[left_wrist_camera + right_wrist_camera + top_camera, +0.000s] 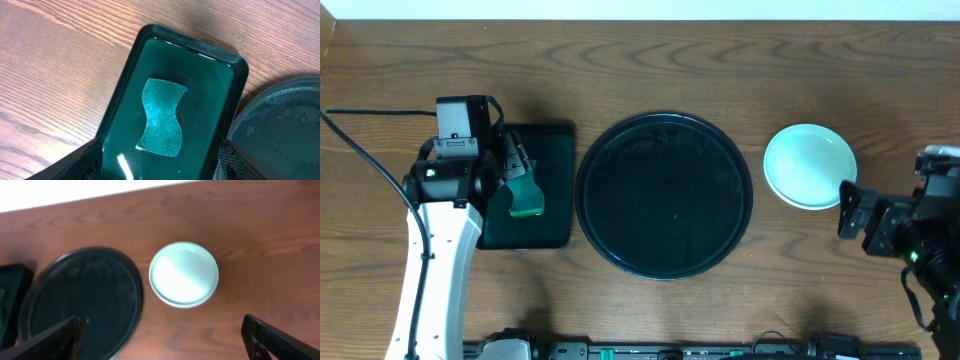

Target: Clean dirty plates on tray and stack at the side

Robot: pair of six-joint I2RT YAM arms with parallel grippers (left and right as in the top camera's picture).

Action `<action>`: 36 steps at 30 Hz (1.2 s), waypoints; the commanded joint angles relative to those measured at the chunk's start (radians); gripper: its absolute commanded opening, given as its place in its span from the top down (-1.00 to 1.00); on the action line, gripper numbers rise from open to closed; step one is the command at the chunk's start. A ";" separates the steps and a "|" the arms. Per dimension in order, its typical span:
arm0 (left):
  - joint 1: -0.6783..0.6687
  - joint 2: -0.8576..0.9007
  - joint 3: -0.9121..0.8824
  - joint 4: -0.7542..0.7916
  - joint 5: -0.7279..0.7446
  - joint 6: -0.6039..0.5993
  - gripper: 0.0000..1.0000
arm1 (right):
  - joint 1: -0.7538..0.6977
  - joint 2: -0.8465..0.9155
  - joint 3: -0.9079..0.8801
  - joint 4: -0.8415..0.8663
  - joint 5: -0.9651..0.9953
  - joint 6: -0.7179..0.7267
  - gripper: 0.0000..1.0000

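The large round black tray (665, 195) sits mid-table with nothing on it, and it also shows in the right wrist view as the tray (80, 300). To its right, pale mint-green plates (809, 166) stand stacked on the wood; the top plate (184, 273) shows no smear. My right gripper (850, 210) hangs open just right of and nearer than the stack, nothing between its fingers (162, 340). My left gripper (518, 172) is open above a green sponge (161, 117), jaws wide apart (160, 170) and holding nothing.
A small dark green rectangular tray (220, 85) lies left of the black tray, with the sponge (527, 200) flat inside it. Bare wooden table surrounds everything. A cable (360, 150) runs along the left side.
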 commanded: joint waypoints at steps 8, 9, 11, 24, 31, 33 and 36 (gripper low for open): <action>0.002 0.000 0.003 -0.001 -0.012 0.003 -0.49 | 0.011 0.009 0.008 -0.014 0.137 -0.036 -0.99; 0.002 0.000 0.003 -0.001 -0.012 0.003 -0.50 | 0.011 0.010 0.004 -0.012 0.137 -0.042 -0.99; 0.002 0.000 0.003 -0.001 -0.012 0.003 -0.50 | 0.011 0.010 -0.015 0.013 0.138 -0.043 -0.99; 0.002 0.000 0.003 -0.001 -0.011 0.003 -0.50 | 0.016 -0.393 -0.640 0.624 0.023 -0.162 -0.98; 0.002 0.000 0.003 -0.001 -0.012 0.003 -0.50 | 0.016 -0.704 -1.074 0.919 -0.064 -0.162 -0.98; 0.002 0.000 0.003 -0.001 -0.011 0.003 -0.50 | 0.016 -0.748 -1.154 0.981 -0.090 -0.162 -0.99; 0.002 0.000 0.003 -0.001 -0.012 0.003 -0.50 | 0.026 -0.808 -1.259 1.061 -0.108 -0.162 -0.98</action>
